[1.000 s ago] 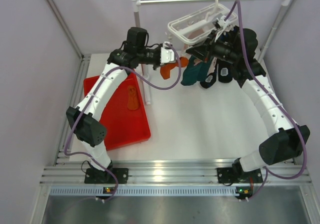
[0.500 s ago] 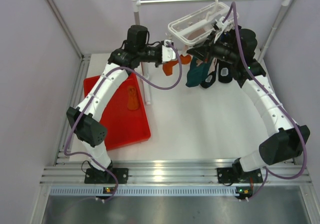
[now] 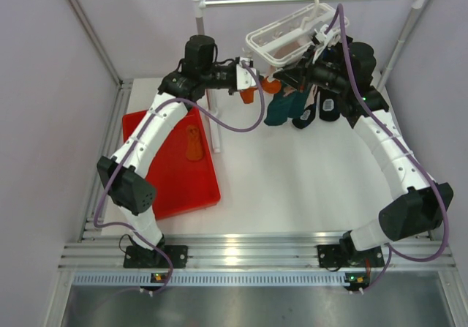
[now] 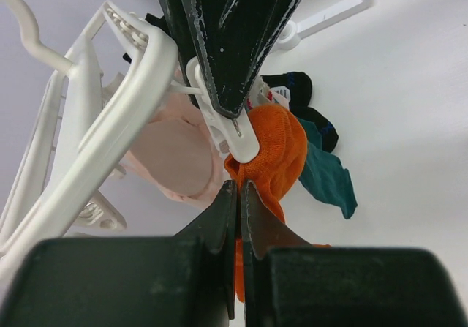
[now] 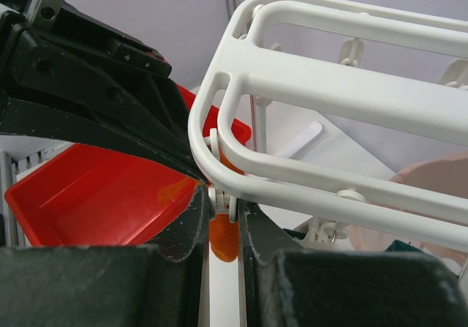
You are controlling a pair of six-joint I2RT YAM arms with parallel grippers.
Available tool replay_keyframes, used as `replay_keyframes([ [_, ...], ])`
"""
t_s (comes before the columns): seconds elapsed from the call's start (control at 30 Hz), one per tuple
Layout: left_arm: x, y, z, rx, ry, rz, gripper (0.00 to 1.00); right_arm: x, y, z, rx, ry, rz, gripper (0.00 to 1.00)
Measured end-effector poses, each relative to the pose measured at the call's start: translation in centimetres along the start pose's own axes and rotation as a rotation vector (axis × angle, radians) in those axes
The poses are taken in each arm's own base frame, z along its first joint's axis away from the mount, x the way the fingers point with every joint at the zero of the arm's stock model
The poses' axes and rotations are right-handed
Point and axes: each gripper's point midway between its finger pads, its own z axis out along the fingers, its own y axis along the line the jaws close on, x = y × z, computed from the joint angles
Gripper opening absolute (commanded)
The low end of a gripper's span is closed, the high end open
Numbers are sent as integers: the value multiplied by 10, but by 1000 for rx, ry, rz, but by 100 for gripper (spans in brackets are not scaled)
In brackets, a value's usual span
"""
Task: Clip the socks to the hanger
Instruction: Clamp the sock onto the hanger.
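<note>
At the back of the table, seen from the top camera, the white frame hanger (image 3: 256,43) hangs tilted from the metal rail (image 3: 256,1). The left gripper (image 3: 256,83) reaches in under its left end with an orange sock (image 3: 269,87) at its tips. The right arm (image 3: 380,133) comes up to the same corner from the other side. A teal sock (image 3: 281,109) and black socks (image 3: 316,112) dangle from the frame just beside it. A second orange sock (image 3: 193,143) lies in the red tray (image 3: 183,188) on the left.

From the left wrist camera, the left gripper's jaws are pressed together with a fold of the orange sock pinched between them. The sock bunches up just past the tips, right below a white clip (image 4: 238,133). The right gripper (image 4: 228,106) comes down onto that clip from above. Whether the clip has bitten the fabric cannot be told. A pale pink sock (image 4: 175,159) hangs behind the frame, and the teal sock hangs to the right.

From the right wrist camera, the right gripper's fingers stand nearly closed, squeezing the white clip between them just under the hanger's rounded corner. Orange fabric shows directly below the clip, and the left gripper's black fingers slant in from the left above the red tray.
</note>
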Motion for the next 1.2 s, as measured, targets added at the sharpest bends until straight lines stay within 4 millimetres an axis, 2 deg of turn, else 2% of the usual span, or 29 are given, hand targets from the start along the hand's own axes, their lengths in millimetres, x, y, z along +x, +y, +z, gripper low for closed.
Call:
replay_keyframes([
  [0.33, 5, 1, 5, -31, -25, 48, 0, 3, -1, 0, 5, 10, -7, 0],
  [0.5, 0, 2, 1, -53, -40, 77, 0, 5, -3, -1, 15, 20, -7, 6],
  [0.53, -3, 4, 1, -61, -45, 87, 0, 5, -3, -1, 16, 20, -7, 14],
  [0.6, -6, 9, -1, -81, -53, 106, 0, 5, -3, -1, 18, 23, -5, 20],
  [0.63, -8, 10, -1, -85, -57, 112, 0, 4, -3, -1, 20, 22, -5, 29],
  [0.7, -11, 13, -2, -97, -64, 126, 0, 3, -3, -1, 21, 20, -5, 35],
  [0.8, -13, 15, -2, -105, -70, 133, 0, 3, -3, -1, 22, 20, -1, 50],
  [0.83, -14, 16, -2, -107, -71, 132, 0, 3, -3, -1, 22, 21, 6, 51],
  [0.9, -14, 16, -2, -108, -72, 131, 10, 3, -4, -1, 22, 20, 12, 52],
  [0.93, -13, 16, -2, -107, -72, 128, 24, 3, -4, -1, 22, 20, 17, 52],
  [1.0, -13, 15, -2, -110, -73, 116, 32, 3, -5, -1, 25, 18, 29, 52],
  [1.07, -11, 14, -2, -118, -71, 94, 46, 3, -7, -2, 30, 18, 34, 53],
  [1.2, -2, 3, -7, -135, -47, 1, 51, 0, -15, -4, 53, 10, 48, 52],
])
